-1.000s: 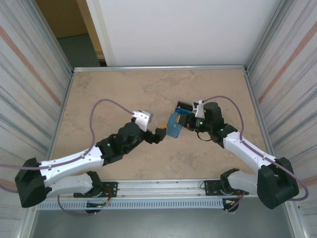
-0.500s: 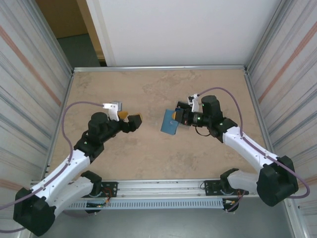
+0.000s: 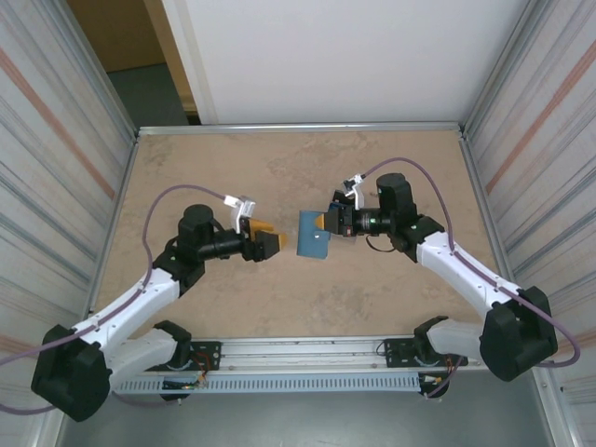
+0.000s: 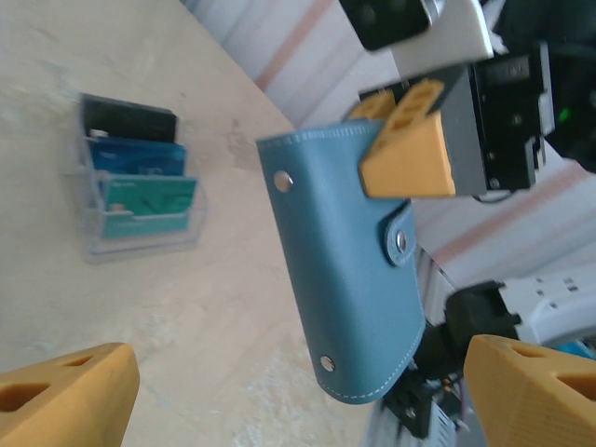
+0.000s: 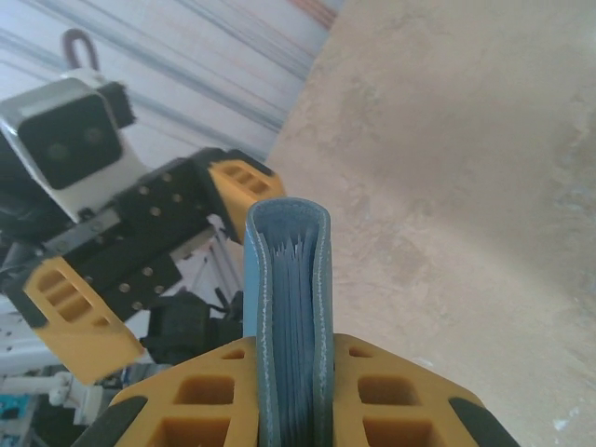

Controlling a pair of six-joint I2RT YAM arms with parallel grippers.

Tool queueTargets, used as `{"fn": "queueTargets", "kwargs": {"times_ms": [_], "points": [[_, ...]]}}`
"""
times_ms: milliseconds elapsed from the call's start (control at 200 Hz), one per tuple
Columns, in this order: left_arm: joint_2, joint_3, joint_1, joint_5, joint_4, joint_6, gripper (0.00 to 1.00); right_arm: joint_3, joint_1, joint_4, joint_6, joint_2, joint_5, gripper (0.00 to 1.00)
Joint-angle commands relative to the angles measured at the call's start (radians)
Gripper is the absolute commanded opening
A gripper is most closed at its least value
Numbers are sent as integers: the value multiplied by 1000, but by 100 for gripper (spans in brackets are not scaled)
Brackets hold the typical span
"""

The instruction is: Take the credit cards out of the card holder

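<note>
Holder (image 3: 312,237): slate-blue and folded shut, held in the air above the table (image 3: 214,168). One flat face is turned toward the left arm. Silver snaps and a small strap tab show on that face.
Right gripper (image 3: 324,223): at the holder's upper corner, on the side away from the left arm. Its jaws pinch the holder through both covers. In the right wrist view the folded edge stands up between the yellow fingers (image 5: 400,410).
Left gripper (image 3: 268,241): just left of the holder, level with it and not touching it. Its jaws are spread wide with nothing between them. In the left wrist view one finger sits on each side of the holder's lower end.
Cards (image 4: 140,158): black, blue and teal, standing in steps in a clear stand (image 4: 140,244) on the table. They are well apart from the holder, to its left in the left wrist view.
Inside the holder: thin layered edges show between the covers; I cannot tell whether they are cards.
</note>
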State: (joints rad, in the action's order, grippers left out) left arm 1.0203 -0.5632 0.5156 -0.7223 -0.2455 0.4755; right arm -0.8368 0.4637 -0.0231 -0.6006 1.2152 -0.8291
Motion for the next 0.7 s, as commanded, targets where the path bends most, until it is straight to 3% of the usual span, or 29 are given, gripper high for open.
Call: {"fn": "queueTargets", "kwargs": {"times_ms": [0,511,697], "points": [[31,-49,38,-81,-38,-23,89,-44,7,39,59,-29,-84,0],[138,-66,83,-195,-220,20,75,-54,27,58,80,-74,-114,0],[147,-55,84,-238,-254,20,60,-57,44,78,79,-75,-118,0]]}}
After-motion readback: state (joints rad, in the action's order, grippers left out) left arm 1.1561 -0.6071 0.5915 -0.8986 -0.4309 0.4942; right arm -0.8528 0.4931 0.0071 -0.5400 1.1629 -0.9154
